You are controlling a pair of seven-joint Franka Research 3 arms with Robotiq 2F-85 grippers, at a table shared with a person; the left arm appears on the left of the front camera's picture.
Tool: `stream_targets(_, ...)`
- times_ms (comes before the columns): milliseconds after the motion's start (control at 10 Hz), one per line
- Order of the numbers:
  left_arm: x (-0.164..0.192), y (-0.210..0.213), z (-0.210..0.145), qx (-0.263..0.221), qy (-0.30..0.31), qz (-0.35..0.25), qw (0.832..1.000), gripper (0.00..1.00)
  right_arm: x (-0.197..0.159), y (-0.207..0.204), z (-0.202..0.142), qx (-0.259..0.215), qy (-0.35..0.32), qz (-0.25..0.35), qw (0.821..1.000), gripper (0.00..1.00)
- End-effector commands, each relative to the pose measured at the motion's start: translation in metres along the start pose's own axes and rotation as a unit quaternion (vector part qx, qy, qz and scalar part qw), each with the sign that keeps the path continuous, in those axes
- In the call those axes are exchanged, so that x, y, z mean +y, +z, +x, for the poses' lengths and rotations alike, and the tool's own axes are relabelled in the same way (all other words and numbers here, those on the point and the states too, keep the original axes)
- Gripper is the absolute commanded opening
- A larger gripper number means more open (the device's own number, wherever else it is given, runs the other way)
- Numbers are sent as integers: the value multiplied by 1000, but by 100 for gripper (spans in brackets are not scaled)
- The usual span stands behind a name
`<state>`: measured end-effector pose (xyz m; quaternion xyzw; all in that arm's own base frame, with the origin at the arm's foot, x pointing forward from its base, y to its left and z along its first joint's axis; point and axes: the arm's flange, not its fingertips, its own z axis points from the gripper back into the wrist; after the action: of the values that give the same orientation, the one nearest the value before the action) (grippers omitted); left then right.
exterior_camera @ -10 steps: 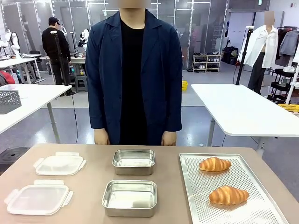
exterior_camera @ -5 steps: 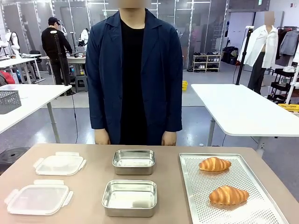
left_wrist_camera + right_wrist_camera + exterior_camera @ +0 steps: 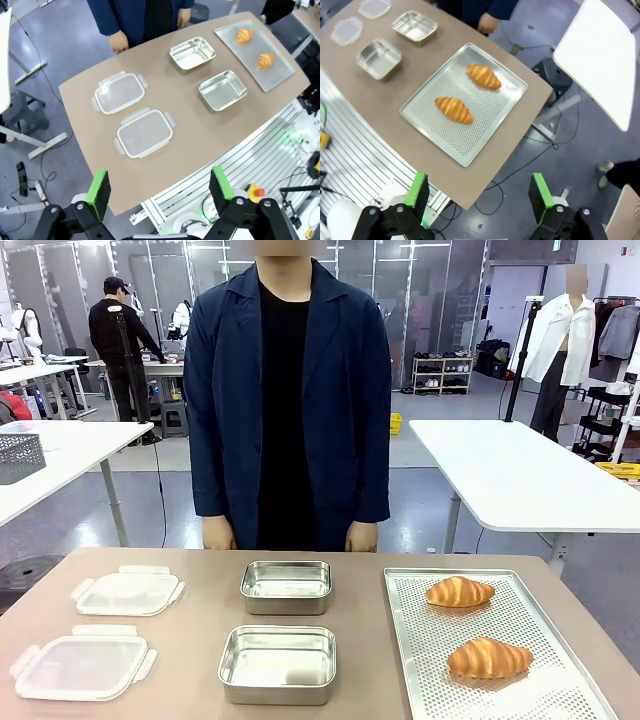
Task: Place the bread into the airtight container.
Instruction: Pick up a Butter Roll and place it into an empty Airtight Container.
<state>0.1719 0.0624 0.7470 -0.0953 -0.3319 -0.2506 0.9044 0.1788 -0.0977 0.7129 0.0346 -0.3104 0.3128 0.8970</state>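
On the right of the counter (image 3: 200, 630): we see a perforated metal tray (image 3: 420, 680) lying flat.
Near bread (image 3: 489, 658): a golden croissant lying on the tray, towards our side.
Far bread (image 3: 460, 591): a second croissant on the same tray, towards the person, apart from the first.
Near container (image 3: 278, 695): an open steel box at mid-counter, just left of the tray, its shiny floor showing.
Far container (image 3: 286, 606): a like box behind it, apart from it, also open.
Near lid (image 3: 82, 664): clear plastic with clip tabs, flat on the counter, well left of the near container.
Far lid (image 3: 128, 592): a matching one behind it, left of the far container.
Person (image 3: 290, 390): stands at the far edge in a dark blue jacket, one hand (image 3: 217, 533) and the other hand (image 3: 361, 536) hanging at the sides, off the counter.
Left tool (image 3: 160, 187): released, green pads wide apart with nothing between them, high above our edge of the counter.
Right tool (image 3: 478, 192): released too, jaws spread wide and holding nothing, high over the counter's corner beside the tray, well apart from both breads.
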Motion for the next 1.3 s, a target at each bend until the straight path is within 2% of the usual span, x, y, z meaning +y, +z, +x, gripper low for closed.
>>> stream_targets(0,0,0,2,-5,-1,2,1000,100,17,-3,25,18,196,-15,980,100)
stream_targets(100,0,0,2,-5,-1,2,1000,100,25,-23,41,48,352,-48,933,100)
stream_targets(200,0,0,2,-5,-1,2,1000,100,31,-42,52,83,444,-30,892,100)
stream_targets(300,0,0,2,-5,-1,2,1000,100,34,-64,64,117,485,-7,867,100)
stream_targets(400,0,0,2,-5,-1,2,1000,100,37,-92,75,118,510,24,852,100)
stream_targets(500,0,0,2,-5,-1,2,1000,100,41,-133,86,131,519,30,844,100)
stream_targets(700,0,0,2,-5,-1,2,1000,100,45,-211,83,131,533,90,831,100)
stream_targets(800,0,0,2,-5,-1,2,1000,100,45,-244,78,117,527,120,833,100)
stream_targets(900,0,0,2,-5,-1,2,1000,100,51,-275,71,131,525,111,834,100)
stream_targets(1100,0,0,2,-5,-1,2,1000,100,57,-329,63,130,487,137,853,100)
stream_targets(1200,0,0,2,-5,-1,2,1000,100,60,-351,58,142,483,142,852,100)
